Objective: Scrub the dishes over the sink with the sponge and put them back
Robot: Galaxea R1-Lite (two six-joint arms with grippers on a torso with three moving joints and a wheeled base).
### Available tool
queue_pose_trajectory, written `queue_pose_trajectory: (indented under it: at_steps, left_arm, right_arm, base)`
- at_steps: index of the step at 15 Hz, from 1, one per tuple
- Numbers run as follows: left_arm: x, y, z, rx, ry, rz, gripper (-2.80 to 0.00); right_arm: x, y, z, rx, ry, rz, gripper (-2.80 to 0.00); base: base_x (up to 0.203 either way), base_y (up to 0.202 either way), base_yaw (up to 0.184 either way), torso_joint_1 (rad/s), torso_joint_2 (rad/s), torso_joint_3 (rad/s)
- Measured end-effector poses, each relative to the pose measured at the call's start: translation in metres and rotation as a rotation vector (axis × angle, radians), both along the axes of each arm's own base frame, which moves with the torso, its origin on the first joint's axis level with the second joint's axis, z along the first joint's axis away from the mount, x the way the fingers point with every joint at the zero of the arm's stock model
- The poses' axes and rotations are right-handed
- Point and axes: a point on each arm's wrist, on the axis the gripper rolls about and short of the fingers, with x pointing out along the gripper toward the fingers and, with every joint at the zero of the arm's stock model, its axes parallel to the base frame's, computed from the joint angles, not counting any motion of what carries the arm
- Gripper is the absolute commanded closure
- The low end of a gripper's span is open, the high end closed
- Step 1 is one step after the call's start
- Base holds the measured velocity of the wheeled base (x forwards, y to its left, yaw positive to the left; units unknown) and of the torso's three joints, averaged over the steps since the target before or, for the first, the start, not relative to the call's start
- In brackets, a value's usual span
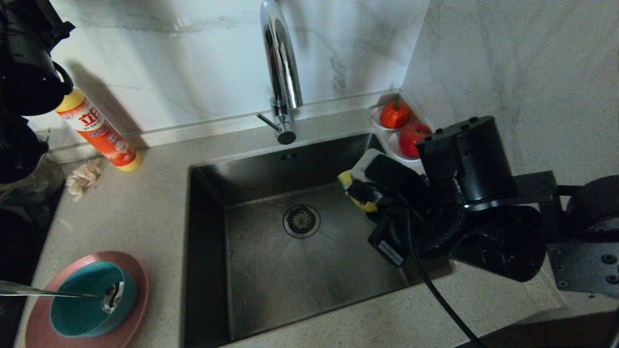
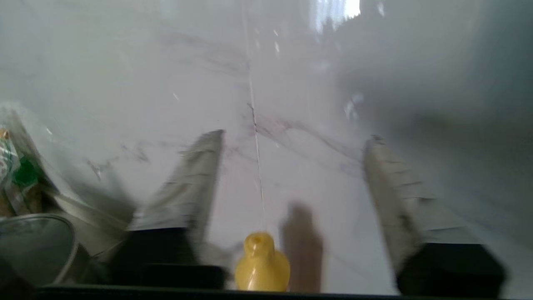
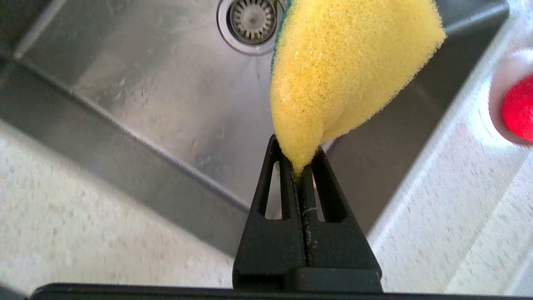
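Observation:
The yellow sponge [image 3: 345,62] hangs over the right side of the steel sink [image 1: 271,270], pinched at one corner by my right gripper [image 3: 297,158], which is shut on it. In the head view that gripper [image 1: 360,193] sits just inside the sink's right wall. At the counter's front left, the pink plate [image 1: 138,285] carries the teal bowl [image 1: 80,309]. The silver spoon [image 1: 48,291] rests in the bowl with its handle pointing left. My left gripper [image 2: 295,137] is raised at the far left, facing the marble wall. Its taped fingers [image 2: 195,183] stand open and hold nothing.
An orange detergent bottle [image 1: 96,130] with a yellow cap [image 2: 261,264] stands near the back wall below my left hand. A beige rag [image 1: 83,178] lies beside it. The chrome tap [image 1: 283,72] rises behind the sink. Red fruit on saucers [image 1: 412,137] fills the back right corner.

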Motion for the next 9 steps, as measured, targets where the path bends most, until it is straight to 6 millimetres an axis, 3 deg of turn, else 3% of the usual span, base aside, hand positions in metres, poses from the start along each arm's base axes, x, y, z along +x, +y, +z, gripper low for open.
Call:
queue_pose_trajectory:
  at_steps: [5,9]
  left_arm:
    - [-0.044,-0.023,0.004,0.084,0.234,-0.179,0.00]
    - [-0.074,-0.029,-0.007,0.117,0.413,-0.268,0.00]
  right_arm:
    - [-0.018,-0.027,0.021,-0.015,-0.019,-0.064,0.00]
    - [-0.035,-0.047,0.030,-0.054,-0.003,-0.088,0.00]
  base:
    - [0.000,0.000,0.000,0.000,0.00,0.000]
    - [0.000,0.000,0.000,0.000,0.00,0.000]
